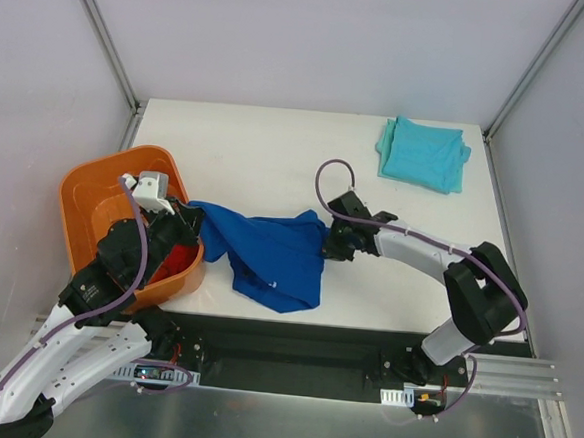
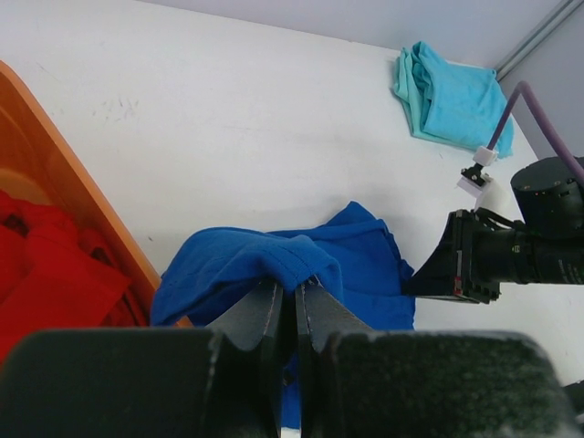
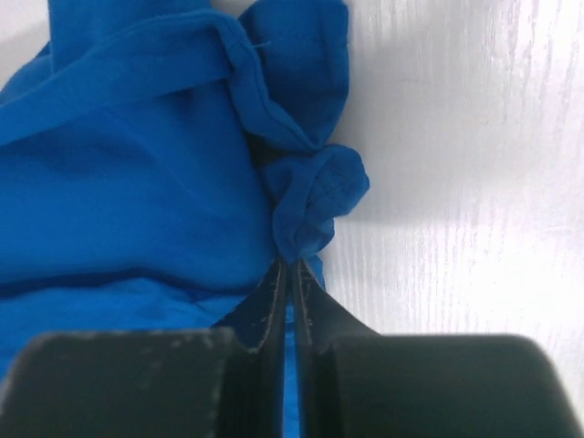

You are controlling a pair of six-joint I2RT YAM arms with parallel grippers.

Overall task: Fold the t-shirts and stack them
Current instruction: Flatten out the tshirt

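Observation:
The royal blue t-shirt (image 1: 270, 253) hangs crumpled between my two grippers, next to the orange tub. My left gripper (image 1: 194, 222) is shut on its left end; in the left wrist view (image 2: 294, 285) the cloth (image 2: 274, 260) drapes over the fingertips. My right gripper (image 1: 328, 244) is shut on its right end; in the right wrist view (image 3: 290, 265) a bunched fold (image 3: 315, 196) sticks out above the jaws. The light teal t-shirt (image 1: 424, 154) lies folded at the table's far right, also seen in the left wrist view (image 2: 452, 96). The red t-shirt (image 1: 169, 264) lies in the tub, also seen in the left wrist view (image 2: 55, 274).
The orange plastic tub (image 1: 93, 190) stands at the left edge of the white table (image 1: 266, 157). Metal frame posts and grey walls close in the sides. My right arm (image 1: 440, 259) stretches across the near right part of the table.

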